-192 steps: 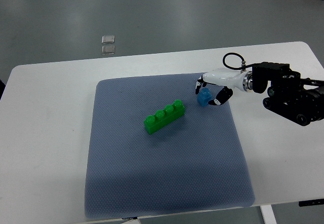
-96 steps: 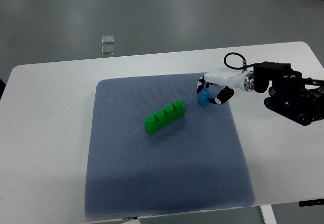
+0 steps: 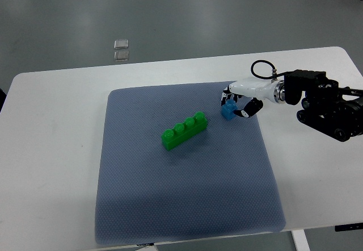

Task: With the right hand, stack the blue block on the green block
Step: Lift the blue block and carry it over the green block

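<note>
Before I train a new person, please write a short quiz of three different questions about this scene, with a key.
1. True or false: the blue block already sits on the green block.
2. Which hand is at the blue block? A) left B) right C) none
3. Fill in: the green block has ___ studs on top.

Key
1. False. The blue block is still on the mat, apart from the green block, on its right side in the picture.
2. B. The right hand has its fingers curled around the blue block. No left arm shows.
3. Four.
</note>
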`<state>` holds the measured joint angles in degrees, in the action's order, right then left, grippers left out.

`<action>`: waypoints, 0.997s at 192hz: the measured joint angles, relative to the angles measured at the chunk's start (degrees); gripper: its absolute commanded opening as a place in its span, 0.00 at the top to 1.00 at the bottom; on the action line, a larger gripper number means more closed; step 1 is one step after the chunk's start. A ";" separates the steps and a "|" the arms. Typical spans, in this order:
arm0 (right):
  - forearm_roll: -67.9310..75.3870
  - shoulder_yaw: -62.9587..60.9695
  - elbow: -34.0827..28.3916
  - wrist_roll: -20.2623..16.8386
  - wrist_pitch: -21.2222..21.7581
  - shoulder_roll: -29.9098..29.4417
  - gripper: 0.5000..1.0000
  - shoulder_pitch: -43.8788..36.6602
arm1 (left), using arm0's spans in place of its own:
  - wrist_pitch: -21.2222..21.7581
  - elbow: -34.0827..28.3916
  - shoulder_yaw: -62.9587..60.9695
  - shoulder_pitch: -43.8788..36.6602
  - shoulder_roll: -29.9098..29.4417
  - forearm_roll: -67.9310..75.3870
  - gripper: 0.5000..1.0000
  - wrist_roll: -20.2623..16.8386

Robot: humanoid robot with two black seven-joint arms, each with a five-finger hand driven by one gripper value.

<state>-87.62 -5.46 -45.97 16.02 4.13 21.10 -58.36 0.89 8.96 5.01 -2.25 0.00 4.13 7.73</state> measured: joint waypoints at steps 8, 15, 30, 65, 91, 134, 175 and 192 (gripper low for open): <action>0.00 0.00 0.00 0.03 0.00 0.00 0.84 0.01 | 0.00 0.00 0.00 0.00 0.00 0.00 0.00 0.00; 0.00 0.01 0.00 0.05 0.00 0.00 0.86 0.03 | 0.00 0.00 0.00 0.00 0.00 0.00 0.00 0.00; -0.02 0.01 -0.04 0.06 0.00 0.00 0.90 0.07 | 0.00 0.00 0.00 0.00 0.00 0.00 0.00 0.00; -0.08 0.01 -0.16 0.18 -0.13 0.13 0.90 -0.04 | -0.01 0.00 0.00 -0.02 0.00 0.00 0.00 0.00; 0.11 -0.32 -0.32 0.29 -0.11 0.69 0.90 -1.25 | -0.03 0.00 0.00 -0.03 0.00 0.00 0.00 0.00; 0.98 -0.99 -2.96 0.59 0.47 2.18 0.90 -3.80 | -0.03 0.00 0.00 -0.01 0.00 0.00 0.00 0.00; 1.27 -1.32 -10.65 0.69 2.42 3.80 0.90 -5.74 | -0.03 0.00 0.00 0.02 0.00 0.00 0.00 0.00; 2.07 -1.38 -12.15 0.35 3.58 3.69 0.90 -6.25 | -0.03 0.00 0.00 0.02 0.00 0.00 0.00 0.00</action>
<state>-85.56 -6.83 -58.12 16.38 7.71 24.79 -64.61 0.86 8.96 5.01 -2.23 0.00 4.13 7.73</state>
